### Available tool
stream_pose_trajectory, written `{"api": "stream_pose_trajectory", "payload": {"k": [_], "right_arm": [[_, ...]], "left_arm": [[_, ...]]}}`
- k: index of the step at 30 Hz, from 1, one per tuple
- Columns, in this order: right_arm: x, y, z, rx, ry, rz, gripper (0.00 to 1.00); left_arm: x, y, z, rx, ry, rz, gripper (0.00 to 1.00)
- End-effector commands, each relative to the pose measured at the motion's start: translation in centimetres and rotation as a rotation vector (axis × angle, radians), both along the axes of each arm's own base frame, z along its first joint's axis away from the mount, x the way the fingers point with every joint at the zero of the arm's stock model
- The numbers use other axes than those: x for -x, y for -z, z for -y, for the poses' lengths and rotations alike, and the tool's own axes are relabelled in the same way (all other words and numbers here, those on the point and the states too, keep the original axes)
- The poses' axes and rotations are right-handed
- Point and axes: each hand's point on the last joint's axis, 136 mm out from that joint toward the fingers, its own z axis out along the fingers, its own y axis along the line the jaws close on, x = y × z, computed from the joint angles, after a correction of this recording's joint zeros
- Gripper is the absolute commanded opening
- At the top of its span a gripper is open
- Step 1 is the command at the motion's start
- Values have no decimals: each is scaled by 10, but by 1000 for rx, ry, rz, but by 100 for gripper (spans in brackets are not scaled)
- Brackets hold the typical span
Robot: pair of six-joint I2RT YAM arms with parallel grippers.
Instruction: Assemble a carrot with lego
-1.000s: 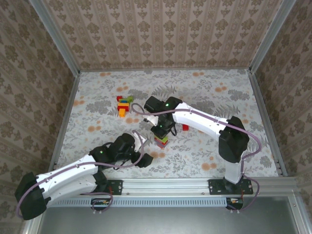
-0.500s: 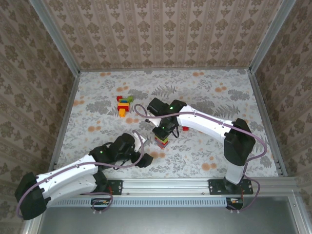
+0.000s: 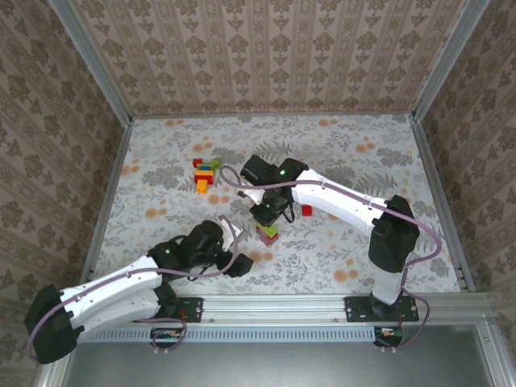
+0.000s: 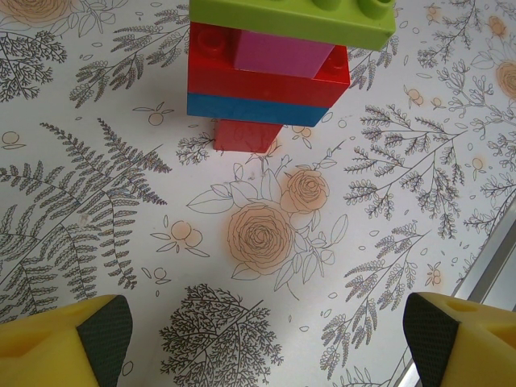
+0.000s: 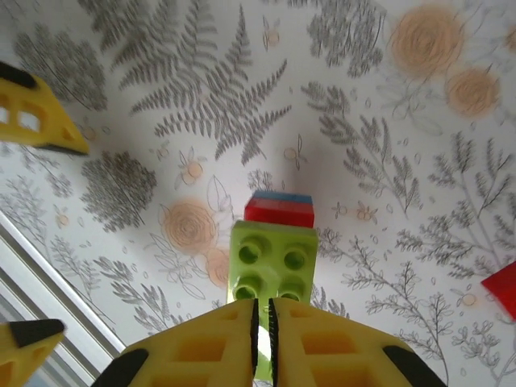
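A lego stack (image 3: 268, 234) stands mid-table: a lime green brick (image 5: 274, 256) on top, with magenta, red (image 4: 266, 76) and blue layers under it and a narrow red foot. My right gripper (image 5: 262, 322) is shut, its fingertips together right over the far edge of the green brick, with nothing between them. My left gripper (image 4: 266, 339) is open just near-left of the stack, low over bare table and holding nothing. More loose lego lies in a small pile (image 3: 205, 173) at the back left. A single red brick (image 3: 306, 211) lies right of the stack.
The floral table is walled on three sides, with a metal rail (image 3: 322, 306) along the near edge. The left gripper's yellow fingers (image 5: 32, 121) appear at the left of the right wrist view, close to the stack.
The right arm's wrist has risen slightly over the stack. The left arm and the bricks have stayed put.
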Motion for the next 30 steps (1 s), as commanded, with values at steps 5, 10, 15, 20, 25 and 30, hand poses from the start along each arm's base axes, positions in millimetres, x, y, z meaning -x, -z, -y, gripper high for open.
{"api": "stream_pose_trajectory", "payload": {"k": [5, 10, 15, 20, 25, 30], "right_arm": [[-16, -59, 23, 0, 69, 180, 43], [-39, -44, 76, 121, 252, 235, 66], [-52, 5, 135, 185, 495, 210, 70], [-46, 43, 156, 150, 598, 156, 72], [-50, 67, 154, 135, 629, 123, 72], [-61, 79, 152, 126, 655, 118, 71]], "left_arm": [[1, 1, 0, -6, 1, 2, 91], [1, 1, 1, -6, 5, 2, 92], [0, 0, 1, -4, 2, 8, 95], [-1, -1, 0, -2, -3, 16, 97], [-1, 0, -1, -7, -5, 14, 98], [-1, -1, -1, -4, -8, 17, 99]]}}
